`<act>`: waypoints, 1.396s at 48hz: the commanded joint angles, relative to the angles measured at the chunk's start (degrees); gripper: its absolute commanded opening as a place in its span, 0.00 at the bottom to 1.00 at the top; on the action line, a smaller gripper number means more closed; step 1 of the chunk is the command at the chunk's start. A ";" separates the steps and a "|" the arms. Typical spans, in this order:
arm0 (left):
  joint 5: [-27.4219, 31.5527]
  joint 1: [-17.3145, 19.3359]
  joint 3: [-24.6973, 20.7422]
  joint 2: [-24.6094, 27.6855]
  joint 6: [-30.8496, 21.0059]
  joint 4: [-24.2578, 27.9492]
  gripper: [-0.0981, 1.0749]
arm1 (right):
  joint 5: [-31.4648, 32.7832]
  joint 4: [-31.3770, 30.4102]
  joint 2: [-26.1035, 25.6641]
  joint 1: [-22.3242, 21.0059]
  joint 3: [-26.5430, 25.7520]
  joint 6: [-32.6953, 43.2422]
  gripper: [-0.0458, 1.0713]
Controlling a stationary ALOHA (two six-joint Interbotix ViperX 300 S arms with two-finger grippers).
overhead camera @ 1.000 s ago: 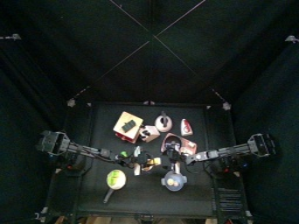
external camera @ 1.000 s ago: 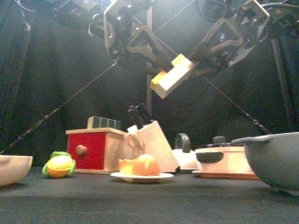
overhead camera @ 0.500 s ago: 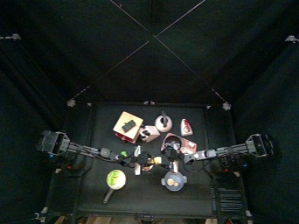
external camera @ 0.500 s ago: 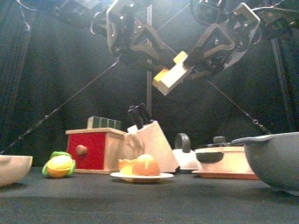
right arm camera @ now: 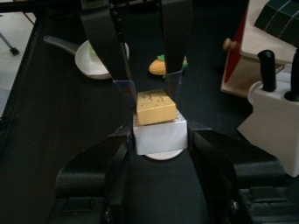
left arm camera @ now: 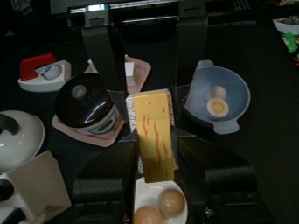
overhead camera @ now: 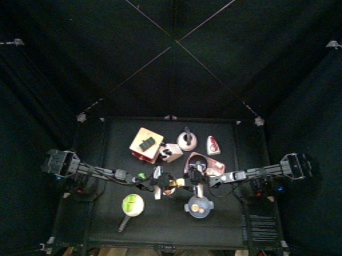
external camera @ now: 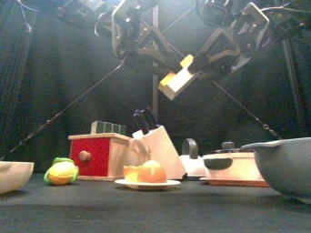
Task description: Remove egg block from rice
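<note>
Shifted slightly since a second ago, as far as the front view tells: egg block, both arms. Unmoved: goods on the table.

- Egg block [left arm camera: 155, 131]: long yellow slab with reddish streaks, lying flat on top of white rice [right arm camera: 160, 137]. Not yet parted from it. Held high in the air over the middle of the table [external camera: 73, 205], between the two arms.
- Long axis: running from one gripper to the other. Slanted in the front view, with the higher end toward the right arm and the lower end toward the left arm. Yellow face turned upward.
- Left gripper [left arm camera: 158, 164]: pinching egg block and rice together by their sides at the lower end.
- Right gripper [right arm camera: 160, 131]: set about the higher end, on either side of the rice. Grip or gap not to be told.
- Plate [external camera: 147, 184]: on the table straight below the block, bearing two round orange pieces.
- Blue bowl [left arm camera: 222, 83]: on the table, well apart from the block, with a small round yolk piece [left arm camera: 216, 107] inside.
- Wooden box with a red front and knife block [external camera: 158, 150]: behind the plate.
- Pot [external camera: 231, 164]: right of the plate in the front view.
</note>
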 commanded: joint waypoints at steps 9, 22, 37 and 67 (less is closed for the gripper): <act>0.09 -0.09 -1.85 -0.35 -0.18 0.18 0.44 | -0.09 0.00 -0.62 -0.35 -1.49 0.09 0.59; 0.79 -0.09 -1.49 -0.35 -0.18 0.18 0.44 | 0.00 0.09 -0.62 -0.44 -1.41 0.09 0.49; 1.85 -0.09 -0.53 -0.88 -0.09 0.18 0.44 | -0.09 0.18 -1.23 -0.18 -0.62 0.09 0.49; 2.99 -0.26 1.49 -1.85 -0.35 -0.44 0.44 | 0.00 2.20 -5.71 -0.09 2.64 0.09 0.48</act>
